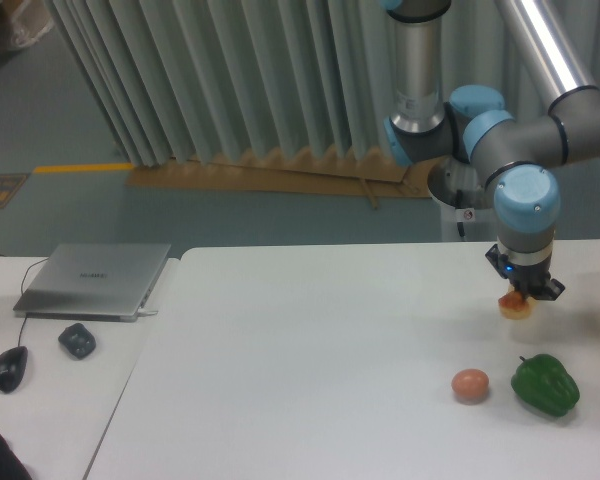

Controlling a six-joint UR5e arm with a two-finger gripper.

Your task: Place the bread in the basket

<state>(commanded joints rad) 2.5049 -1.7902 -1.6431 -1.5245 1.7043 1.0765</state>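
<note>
The small lumpy golden-orange bread (516, 304) is being held in the black 2-finger end effector (521, 297), whose fingers are being kept narrow around the loaf's upper part. The loaf's paler lower part is being shown just beneath the fingertips, and it appears to be held slightly above the white table (310, 350), though contact cannot be ruled out. The end effector is being pointed down at a slight tilt from the grey and blue arm (525, 205). Below it and a little to the right in the view, a glossy green pepper (545, 384) is being left on the table. Below and to the left, well apart from the end effector, a round pinkish-brown ball (470, 384) is lying beside the pepper. Far to the left, a closed silver laptop (95, 280), a dark grey lump (77, 340) and a black mouse (10, 368) are being kept on another surface.
</note>
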